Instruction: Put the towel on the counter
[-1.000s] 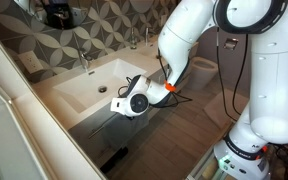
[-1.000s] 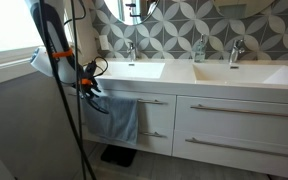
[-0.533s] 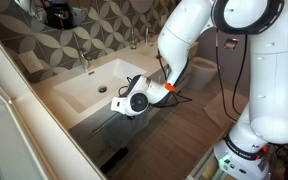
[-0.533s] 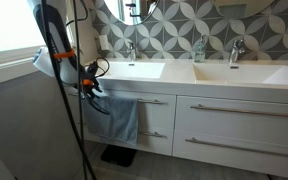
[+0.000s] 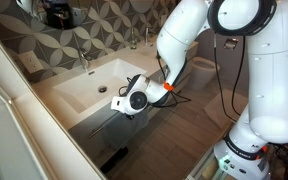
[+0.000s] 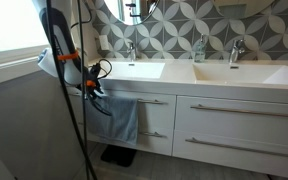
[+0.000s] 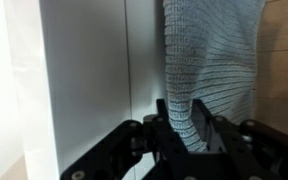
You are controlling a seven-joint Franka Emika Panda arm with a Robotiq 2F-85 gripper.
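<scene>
While the white robot arm (image 5: 189, 35) reaches down beside the bathroom vanity, its part-open gripper (image 7: 187, 118) stands around a fold of the grey-blue towel (image 7: 214, 55), as the wrist view shows: the two black fingers (image 7: 161, 120) stand part open, with a bunched ridge of the ribbed knit between them. Above the fingers the towel widens and hangs flat against a white drawer front (image 7: 84, 80), its edge running straight along the panel. In an exterior view the towel (image 6: 117, 120) drapes limp from the rail of the drawer at the near end of the vanity, below the counter (image 6: 181, 72) and not on it, and the gripper (image 6: 91, 88) sits at the towel's upper corner, just under the counter's front edge. A black cable (image 6: 72, 130) hangs in the foreground of that view and partly hides the arm. The long white counter carries two rectangular basins (image 6: 134, 70), each with a chrome faucet (image 6: 131, 50) behind it, against a wall of grey and white patterned tile (image 6: 179, 25). A dark mat (image 6: 117, 156) lies on the floor beneath the towel. In an exterior view from higher up, the gripper (image 5: 134, 101) hangs just off the counter's front edge, near the basin.
</scene>
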